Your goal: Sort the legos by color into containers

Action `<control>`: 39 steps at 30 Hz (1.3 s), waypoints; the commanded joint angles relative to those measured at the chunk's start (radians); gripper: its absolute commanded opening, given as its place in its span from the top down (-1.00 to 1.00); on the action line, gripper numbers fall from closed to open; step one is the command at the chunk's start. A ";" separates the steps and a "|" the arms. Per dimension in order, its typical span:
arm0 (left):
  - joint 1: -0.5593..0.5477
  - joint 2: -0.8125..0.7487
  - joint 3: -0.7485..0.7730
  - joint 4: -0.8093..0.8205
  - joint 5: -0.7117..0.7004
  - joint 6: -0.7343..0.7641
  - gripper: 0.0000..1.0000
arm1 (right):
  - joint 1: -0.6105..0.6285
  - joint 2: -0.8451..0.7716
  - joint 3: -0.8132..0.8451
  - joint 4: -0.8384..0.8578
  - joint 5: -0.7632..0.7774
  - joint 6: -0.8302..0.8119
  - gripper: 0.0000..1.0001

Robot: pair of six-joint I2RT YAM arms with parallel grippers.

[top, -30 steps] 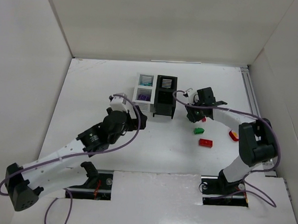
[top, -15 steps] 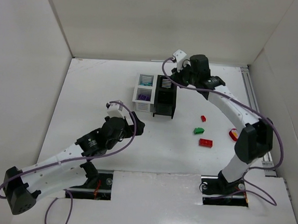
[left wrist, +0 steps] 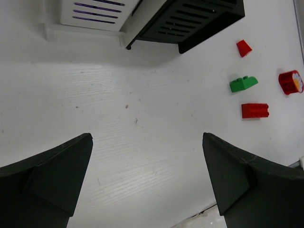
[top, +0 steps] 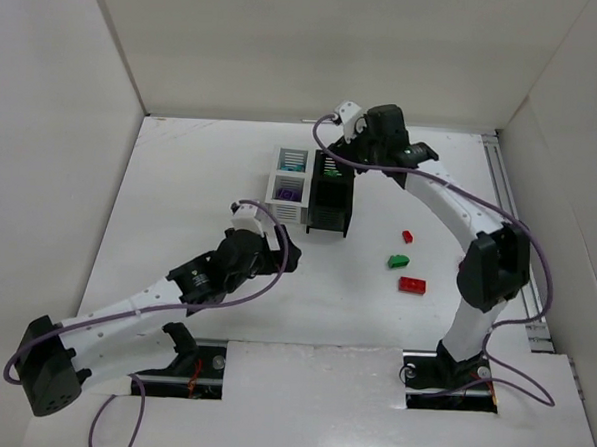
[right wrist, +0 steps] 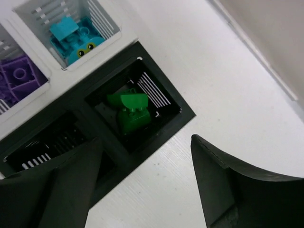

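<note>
My right gripper (top: 346,150) hangs open above the far compartment of the black container (top: 330,218), with nothing between its fingers (right wrist: 227,190). Green legos (right wrist: 129,115) lie in that compartment. The white container (top: 276,193) beside it holds teal legos (right wrist: 76,34) in its far compartment and purple legos (right wrist: 19,78) in its near one. Loose on the table are a small red lego (top: 407,236), a green lego (top: 398,260) and a red brick (top: 411,285). My left gripper (top: 282,251) stands open and empty, well above bare table in front of the containers.
A round red piece with a yellow face (left wrist: 290,81) lies right of the loose legos; in the top view my right arm hides it. White walls enclose the table on three sides. A rail (top: 500,194) runs along the right edge.
My right gripper swung from the loose legos to above the black container and has now opened there. My left arm shifted slightly right, staying open.
</note>
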 commanded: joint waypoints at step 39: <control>-0.178 1.403 1.110 0.155 0.470 0.919 -0.10 | -0.354 -0.938 -0.614 -0.165 0.013 0.049 -0.78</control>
